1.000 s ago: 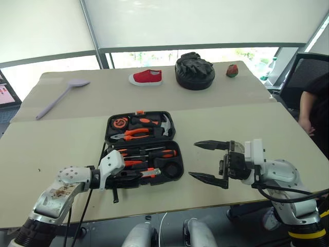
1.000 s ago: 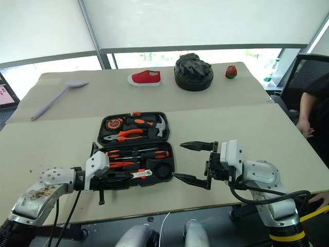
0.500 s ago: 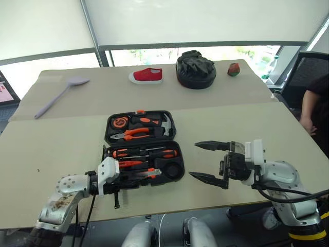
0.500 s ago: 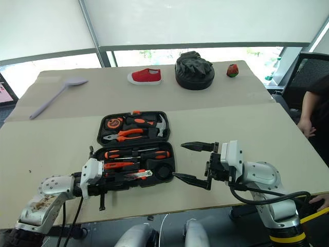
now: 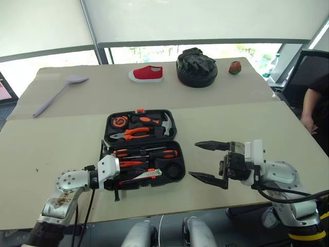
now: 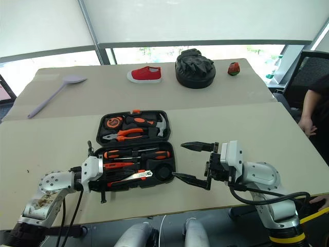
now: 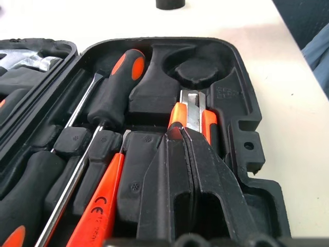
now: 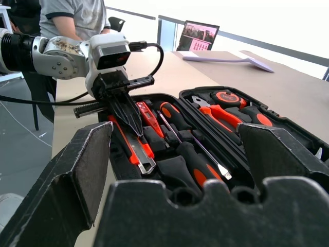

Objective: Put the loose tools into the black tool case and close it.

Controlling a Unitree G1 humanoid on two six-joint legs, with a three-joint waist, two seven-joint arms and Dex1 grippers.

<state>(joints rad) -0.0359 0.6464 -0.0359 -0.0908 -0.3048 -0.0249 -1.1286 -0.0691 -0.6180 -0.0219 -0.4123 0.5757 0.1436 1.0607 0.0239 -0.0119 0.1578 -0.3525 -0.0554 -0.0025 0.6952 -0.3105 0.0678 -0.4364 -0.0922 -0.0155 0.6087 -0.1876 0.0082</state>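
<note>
Tabletop: left claw pinched level on utility knife.

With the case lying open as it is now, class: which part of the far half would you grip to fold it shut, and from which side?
Grip the far rim of the black tool case beside its orange latch, coming from the far side. The hinge runs between the halves, so that free edge swings most easily. This is a judgement only.

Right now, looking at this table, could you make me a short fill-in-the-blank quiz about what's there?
1. The black tool case lies ____ on the table.
2. The left tool has its fingers shut over the orange-black utility ____.
3. The right tool has its fingers spread ____.
4. Between the lilac spoon and the black glove bundle sits a small red ____.

Missing words: open; knife; open; shoe
</note>
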